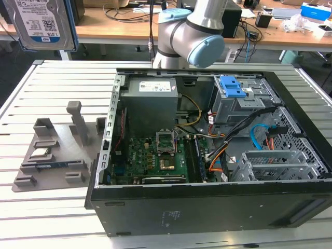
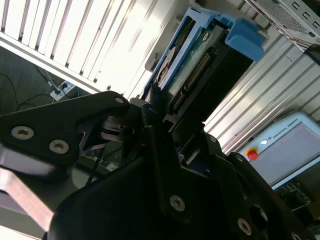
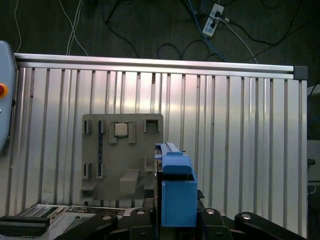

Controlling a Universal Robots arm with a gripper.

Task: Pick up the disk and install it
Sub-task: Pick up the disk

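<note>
The disk (image 1: 41, 23), silver-grey with a white-and-blue barcoded label and a blue bracket, hangs high at the exterior view's upper left, well above the table. In the second wrist view the disk (image 2: 200, 60) stands edge-on in its blue bracket, and my gripper (image 2: 167, 117) is shut on its lower end with black fingers (image 2: 155, 135) against its sides. In the first wrist view the blue bracket of the disk (image 3: 176, 187) rises from my gripper (image 3: 175, 222), high over the slatted table.
An open computer case (image 1: 207, 207) lies on the slatted metal table (image 1: 52, 78), with a grey cage and blue latch (image 1: 233, 88) inside. A grey fixture plate (image 1: 52, 166) beside it carries a small square chip (image 1: 40, 153). A teach pendant (image 2: 290, 150) lies nearby.
</note>
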